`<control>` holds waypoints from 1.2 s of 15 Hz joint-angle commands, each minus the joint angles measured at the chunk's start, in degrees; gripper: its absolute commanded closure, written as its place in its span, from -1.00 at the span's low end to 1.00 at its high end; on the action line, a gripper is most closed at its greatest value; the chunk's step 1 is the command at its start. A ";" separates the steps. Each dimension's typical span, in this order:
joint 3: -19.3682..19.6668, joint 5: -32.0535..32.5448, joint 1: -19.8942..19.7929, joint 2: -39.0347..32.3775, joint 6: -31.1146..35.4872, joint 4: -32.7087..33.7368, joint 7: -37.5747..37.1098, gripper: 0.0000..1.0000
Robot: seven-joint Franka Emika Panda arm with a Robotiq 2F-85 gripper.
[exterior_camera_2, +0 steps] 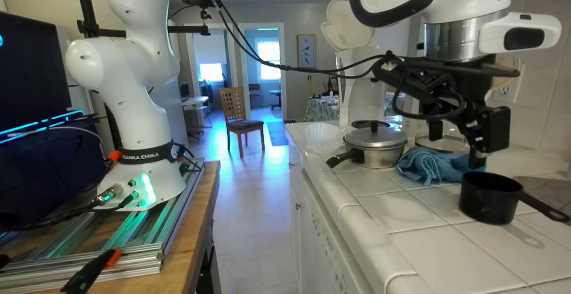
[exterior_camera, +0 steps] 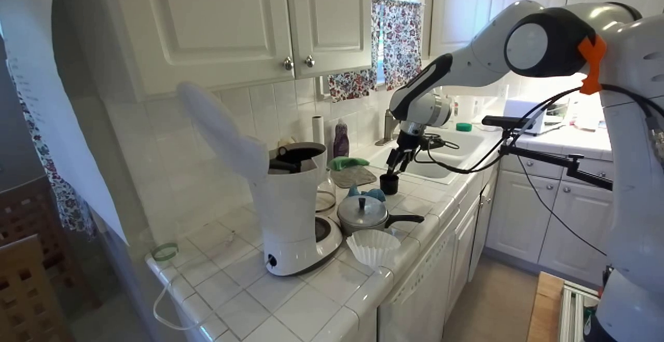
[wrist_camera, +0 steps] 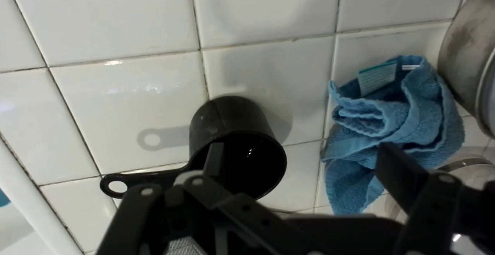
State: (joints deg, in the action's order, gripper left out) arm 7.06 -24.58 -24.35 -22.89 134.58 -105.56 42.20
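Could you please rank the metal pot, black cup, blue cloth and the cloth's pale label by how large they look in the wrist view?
Largest to smallest:
1. Blue cloth
2. Black cup
3. Pale label
Not ranked: the metal pot, since the frame's edge cuts it off.
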 commanded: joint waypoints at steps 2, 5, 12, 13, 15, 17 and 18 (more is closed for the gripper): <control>-1.92 -1.42 -1.51 -3.40 0.82 3.93 1.48 -1.00; -2.54 -0.98 -1.54 -4.56 1.93 5.14 1.23 -1.00; -2.15 1.51 -0.65 -5.73 1.97 5.89 -1.55 -1.00; -2.06 1.73 -0.59 -5.81 1.97 5.94 -1.69 -1.00; -2.06 1.92 -0.56 -5.98 2.03 6.08 -1.76 -0.85; -2.12 2.04 -0.58 -6.07 2.08 6.14 -1.52 -0.37; -2.18 2.03 -0.63 -6.13 2.08 6.19 -1.37 -0.34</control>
State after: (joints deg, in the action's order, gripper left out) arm 5.28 -24.13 -24.71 -27.69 136.44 -101.21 42.01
